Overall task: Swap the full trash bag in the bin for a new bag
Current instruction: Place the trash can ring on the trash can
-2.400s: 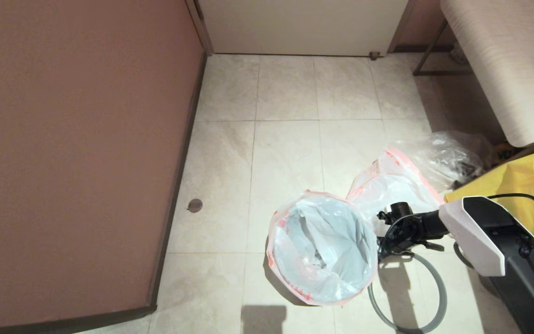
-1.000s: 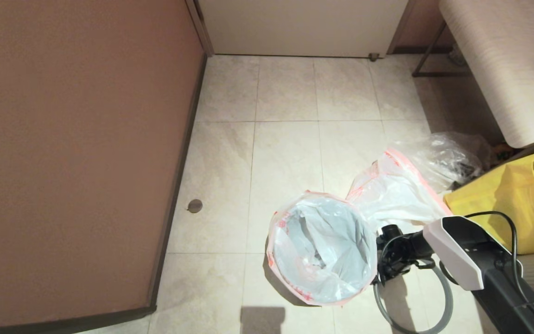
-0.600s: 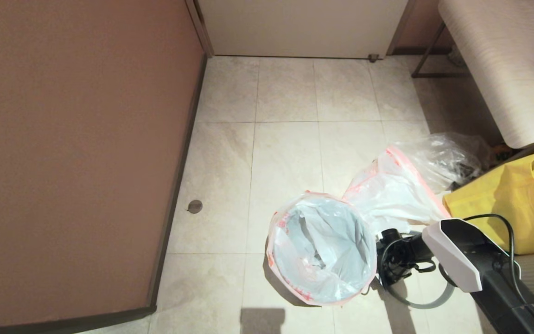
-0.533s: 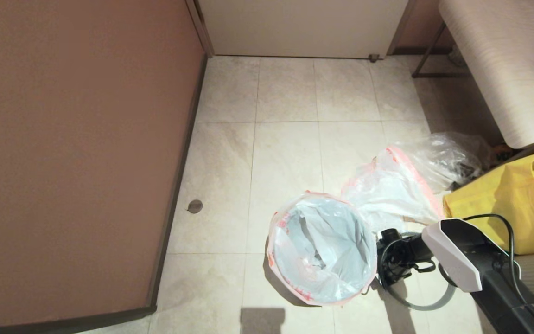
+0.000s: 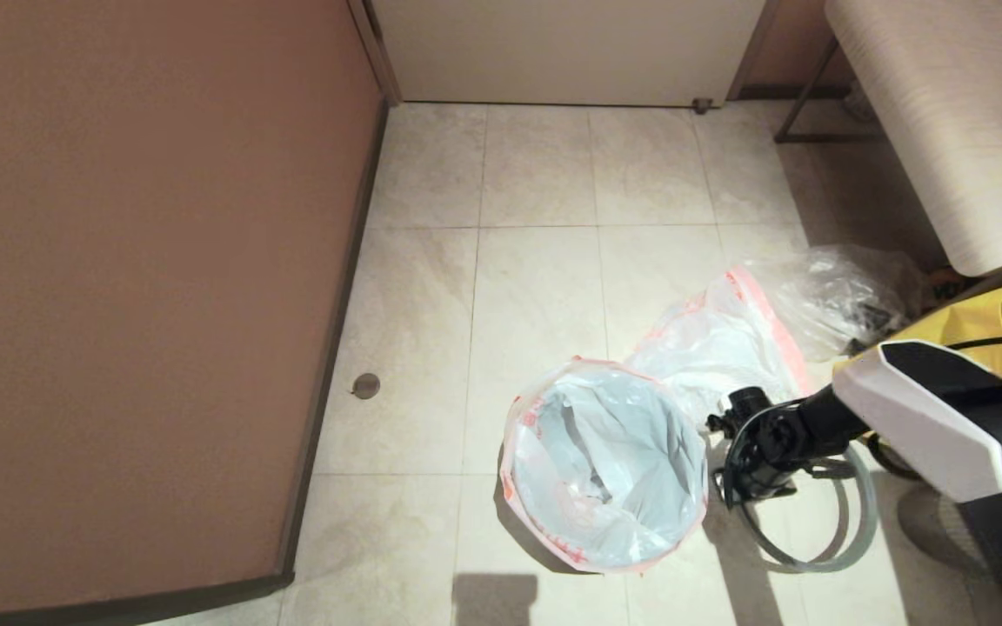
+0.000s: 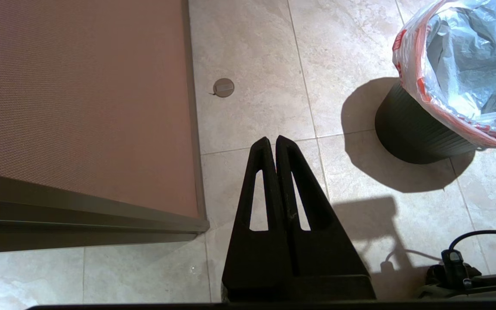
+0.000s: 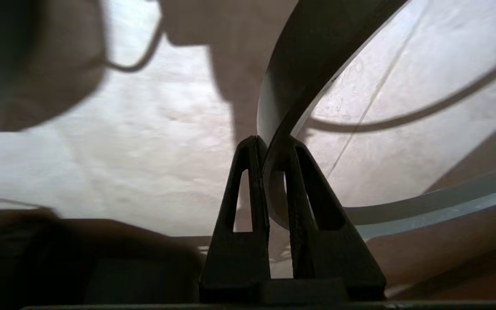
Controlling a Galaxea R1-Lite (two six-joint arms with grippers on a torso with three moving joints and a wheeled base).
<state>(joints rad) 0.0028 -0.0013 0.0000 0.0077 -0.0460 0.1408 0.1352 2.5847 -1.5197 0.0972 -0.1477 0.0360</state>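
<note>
My right gripper (image 7: pixel 269 144) clamps the grey ring (image 5: pixel 858 522); I should centre it level over the bin (image 6: pixel 411 133) before lowering.

My left gripper (image 6: pixel 276 144) hangs closed over floor tiles (image 6: pixel 252 51), bagged bin (image 6: pixel 416 129) off to one side, brown wall (image 6: pixel 80 94) opposite.

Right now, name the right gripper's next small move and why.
Probably carry the grey plastic ring leftward over the round black plastic bin and lower it: the right gripper clamps it, and a translucent white plastic bag already lines the bin.
</note>
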